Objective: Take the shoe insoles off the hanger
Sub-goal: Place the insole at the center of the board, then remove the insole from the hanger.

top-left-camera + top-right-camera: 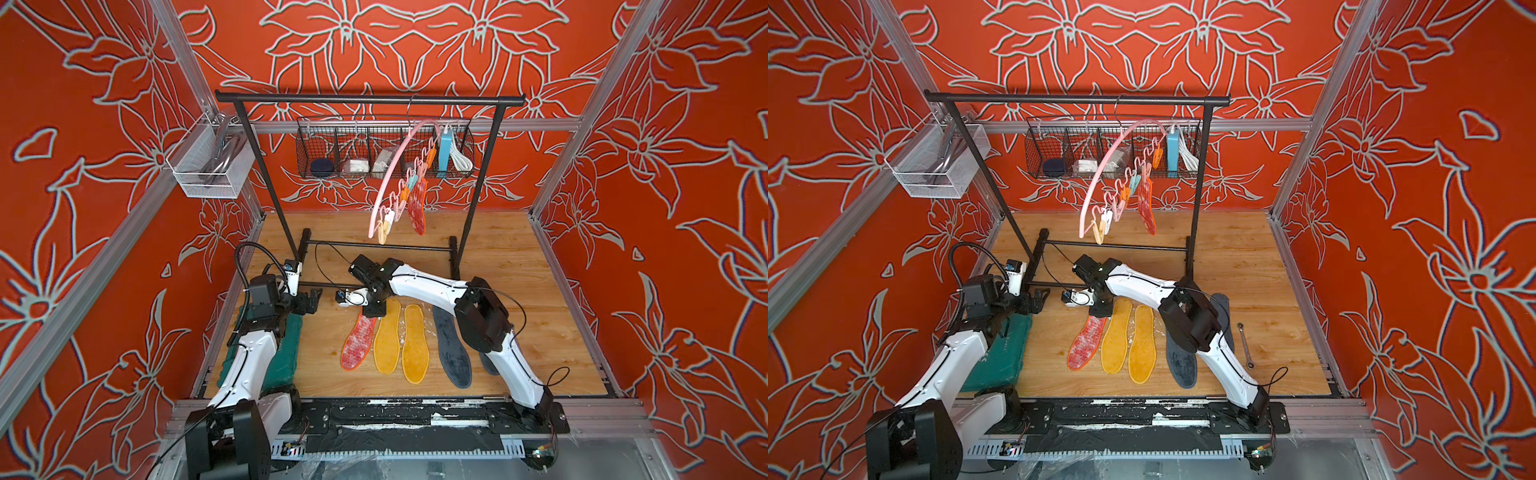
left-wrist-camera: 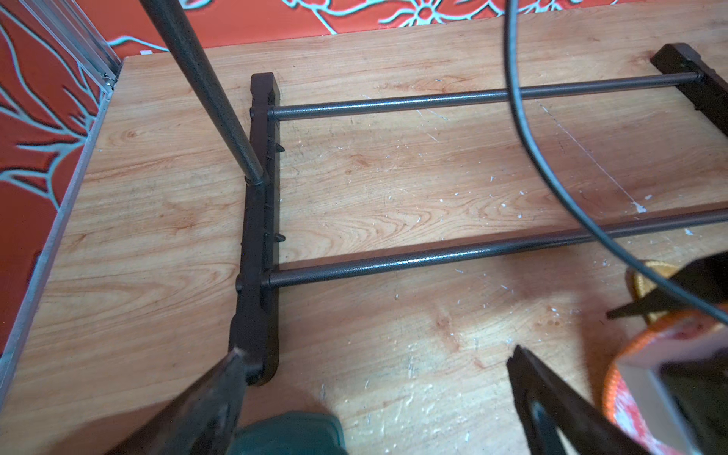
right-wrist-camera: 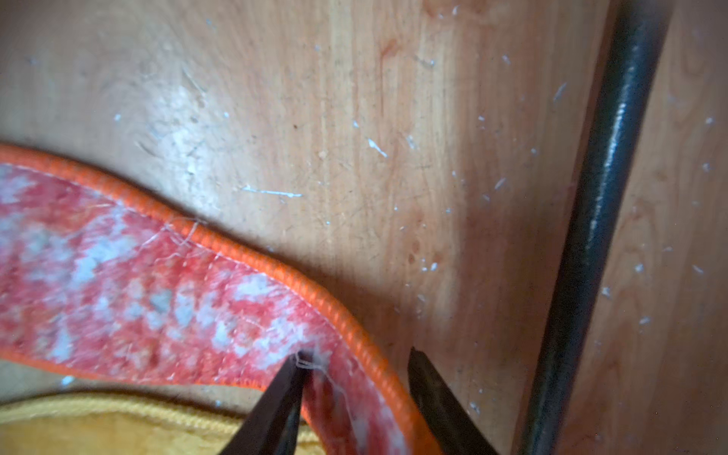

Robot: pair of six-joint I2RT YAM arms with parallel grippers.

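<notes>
On the wooden table (image 1: 498,291), right tool (image 3: 353,354) stands spread astride the red insole (image 3: 157,283); left tool (image 2: 376,350) spread wide.

Left arm (image 1: 249,357), right arm (image 1: 428,282): glossy white link shells, boxy black joint housings (image 1: 482,320). Thin black cables (image 2: 511,59) ran along shells, looped free near joints. Thick ribbed black conduit (image 1: 253,245) belonged to left arm. Small white wrist camera block (image 1: 349,297). Left gripper (image 2: 376,350), right gripper (image 3: 354,360): matte black fingers (image 3: 275,409), tapered to points. Bases sat on scuffed black plate (image 1: 415,415).
</notes>
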